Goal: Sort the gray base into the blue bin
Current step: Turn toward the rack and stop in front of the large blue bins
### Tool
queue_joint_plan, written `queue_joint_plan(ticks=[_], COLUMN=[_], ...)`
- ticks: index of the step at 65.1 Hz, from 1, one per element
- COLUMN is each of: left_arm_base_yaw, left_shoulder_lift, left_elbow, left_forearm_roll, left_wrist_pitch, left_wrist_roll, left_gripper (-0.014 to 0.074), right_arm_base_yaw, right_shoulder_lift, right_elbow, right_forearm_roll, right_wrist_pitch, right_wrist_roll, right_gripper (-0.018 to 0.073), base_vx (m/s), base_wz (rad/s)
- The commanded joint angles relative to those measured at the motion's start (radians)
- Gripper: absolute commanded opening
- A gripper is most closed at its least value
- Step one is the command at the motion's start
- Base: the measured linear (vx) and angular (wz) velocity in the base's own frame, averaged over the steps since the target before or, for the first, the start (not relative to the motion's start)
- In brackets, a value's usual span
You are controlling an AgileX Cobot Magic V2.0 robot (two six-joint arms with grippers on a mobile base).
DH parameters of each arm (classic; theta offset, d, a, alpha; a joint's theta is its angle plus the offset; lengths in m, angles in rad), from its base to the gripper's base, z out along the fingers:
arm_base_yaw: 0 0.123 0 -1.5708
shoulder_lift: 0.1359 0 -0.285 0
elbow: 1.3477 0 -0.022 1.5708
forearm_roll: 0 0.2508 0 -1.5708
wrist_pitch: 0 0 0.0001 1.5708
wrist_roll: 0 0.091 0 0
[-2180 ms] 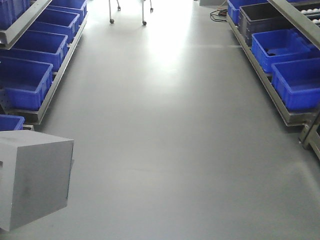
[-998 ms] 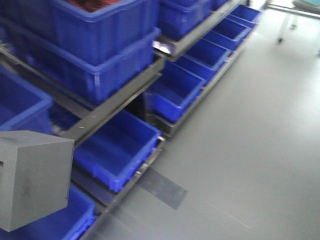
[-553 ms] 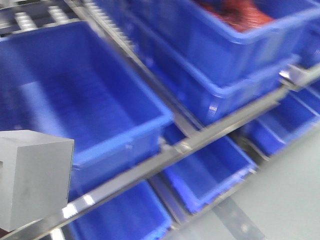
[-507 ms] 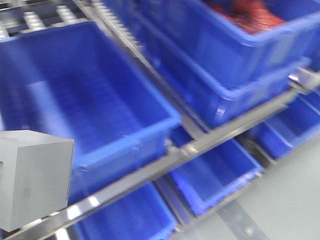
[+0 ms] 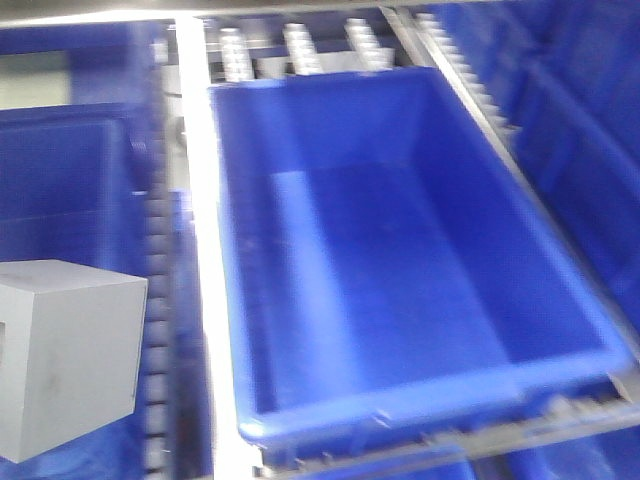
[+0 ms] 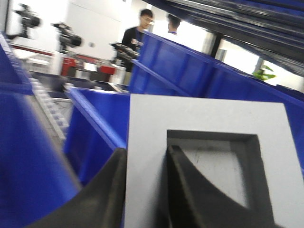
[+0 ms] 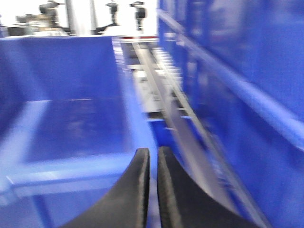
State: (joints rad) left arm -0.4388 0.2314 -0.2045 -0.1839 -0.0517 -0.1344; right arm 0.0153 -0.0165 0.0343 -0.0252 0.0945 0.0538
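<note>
The gray base (image 5: 65, 355) hangs at the lower left of the front view, a light gray cube. In the left wrist view my left gripper (image 6: 146, 154) is shut on the gray base (image 6: 209, 114), one finger outside its wall and one inside the square recess. A large empty blue bin (image 5: 540, 370) fills the middle of the front view, to the right of the block. My right gripper (image 7: 153, 154) is shut and holds nothing, over the rim of a blue bin (image 7: 71, 168).
Metal roller rails (image 5: 195, 180) run between the crates on the rack. More blue crates stand to the left (image 5: 60, 190) and right (image 5: 590, 120). People (image 6: 140, 26) stand far behind the rack in the left wrist view.
The view has swung left along the rack from the open floor to the shelves, and the empty blue bin now sits centred. The gray base stays at the same spot in the frame.
</note>
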Motion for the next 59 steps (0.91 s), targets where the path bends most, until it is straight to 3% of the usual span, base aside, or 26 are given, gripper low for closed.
queue_joint_plan(ticks=[1,59], left_arm_base_yaw=[-0.006,-0.006], left_shoulder_lift=[0.012,0.012], left_elbow=[-0.031,-0.031], left_forearm_roll=[-0.008,-0.008], left_wrist_pitch=[-0.111,-0.111], left_wrist_roll=[-0.005,-0.005], left_gripper=[0.0004,0.0004], right_arm_base_yaw=[0.0,0.0], right_shoulder_lift=[-0.007,-0.007], right_elbow=[-0.004,-0.004], right_forearm_roll=[-0.006,-0.006], right_wrist_pitch=[-0.078,-0.078], right_wrist_roll=[-0.007,-0.007], right_gripper=[-0.0004,-0.0004], base_vx=[0.13,0.05], base_wz=[0.51,0.21])
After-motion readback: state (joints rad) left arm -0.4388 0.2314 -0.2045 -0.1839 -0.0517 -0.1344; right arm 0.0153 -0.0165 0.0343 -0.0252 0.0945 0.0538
